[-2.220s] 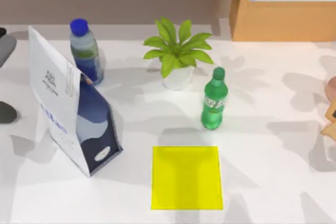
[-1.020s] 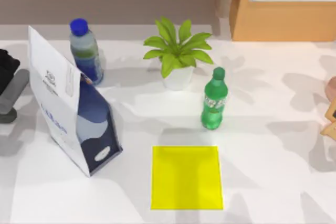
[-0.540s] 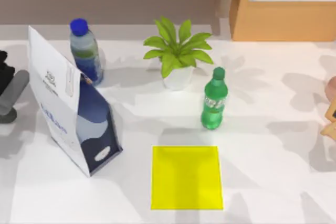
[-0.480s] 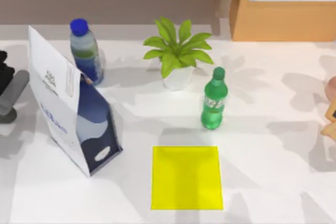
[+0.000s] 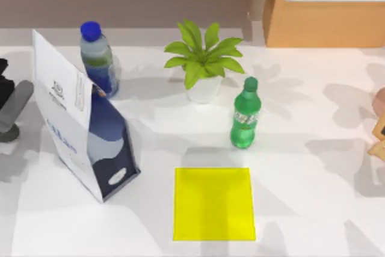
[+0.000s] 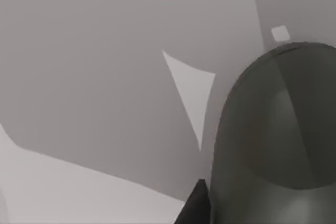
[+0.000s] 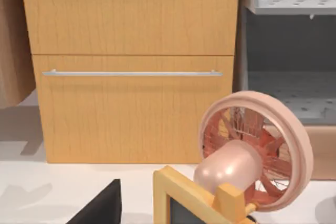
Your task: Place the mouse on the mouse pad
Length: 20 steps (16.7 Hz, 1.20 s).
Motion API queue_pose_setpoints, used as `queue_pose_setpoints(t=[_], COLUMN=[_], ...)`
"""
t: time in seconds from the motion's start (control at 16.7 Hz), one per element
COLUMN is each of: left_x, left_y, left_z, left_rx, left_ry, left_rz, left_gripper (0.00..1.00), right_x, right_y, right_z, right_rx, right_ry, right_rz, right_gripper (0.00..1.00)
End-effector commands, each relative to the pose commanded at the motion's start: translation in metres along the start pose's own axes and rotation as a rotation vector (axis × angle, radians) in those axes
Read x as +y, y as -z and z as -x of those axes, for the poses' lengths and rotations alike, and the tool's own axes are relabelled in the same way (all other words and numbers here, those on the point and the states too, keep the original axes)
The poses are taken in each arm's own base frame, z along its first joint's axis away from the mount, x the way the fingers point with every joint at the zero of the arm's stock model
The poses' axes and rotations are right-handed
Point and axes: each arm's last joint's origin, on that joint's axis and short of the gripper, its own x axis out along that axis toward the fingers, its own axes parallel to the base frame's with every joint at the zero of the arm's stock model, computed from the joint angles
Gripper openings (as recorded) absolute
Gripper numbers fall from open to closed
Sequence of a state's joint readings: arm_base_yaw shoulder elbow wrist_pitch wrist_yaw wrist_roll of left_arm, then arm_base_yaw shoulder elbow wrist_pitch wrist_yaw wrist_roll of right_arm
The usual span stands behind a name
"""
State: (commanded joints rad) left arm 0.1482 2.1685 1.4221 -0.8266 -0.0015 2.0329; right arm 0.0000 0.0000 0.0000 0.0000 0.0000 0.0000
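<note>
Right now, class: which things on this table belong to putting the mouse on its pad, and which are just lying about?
Job: mouse, mouse pad, left gripper at the mouse.
Lying about: blue-capped bottle, green bottle, potted plant, paper bag, pink fan.

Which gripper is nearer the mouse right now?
Left. The left gripper sits right at the mouse at the table's left edge; the right arm is parked off toward the far right side.

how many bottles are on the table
2. The blue-capped bottle stands at the table's back left, just behind the white and navy bag. The green bottle stands right of the potted plant, behind the yellow mouse pad.
</note>
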Motion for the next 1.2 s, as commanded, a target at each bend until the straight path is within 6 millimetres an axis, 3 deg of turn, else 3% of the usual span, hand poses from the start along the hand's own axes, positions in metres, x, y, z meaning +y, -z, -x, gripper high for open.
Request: queue_pose_setpoints(t=[0.12, 0.18, 0.36, 0.84, 1.2], left_x=[0.0, -0.003, -0.001, -0.003, -0.001], left_y=[0.0, -0.002, 0.0, -0.001, -0.002], left_z=[0.0, 0.017, 0.028, 0.115, 0.12], left_rx=[0.0, 0.017, 0.018, 0.016, 0.022], left_ry=[0.0, -0.004, -0.005, -0.001, -0.023], left_rz=[0.0, 0.015, 0.018, 0.016, 0.006], left_gripper=[0.0, 0.0, 0.0, 0.0, 0.0], right_x=[0.0, 0.0, 0.0, 0.0, 0.0], right_y=[0.0, 0.0, 0.0, 0.0, 0.0], right_z=[0.0, 0.0, 0.0, 0.0, 0.0], right_rx=[0.0, 0.0, 0.0, 0.0, 0.0], right_ry=[0.0, 0.0, 0.0, 0.0, 0.0], right_rz=[0.0, 0.0, 0.0, 0.0, 0.0], right_gripper=[1.0, 1.0, 1.0, 1.0, 1.0])
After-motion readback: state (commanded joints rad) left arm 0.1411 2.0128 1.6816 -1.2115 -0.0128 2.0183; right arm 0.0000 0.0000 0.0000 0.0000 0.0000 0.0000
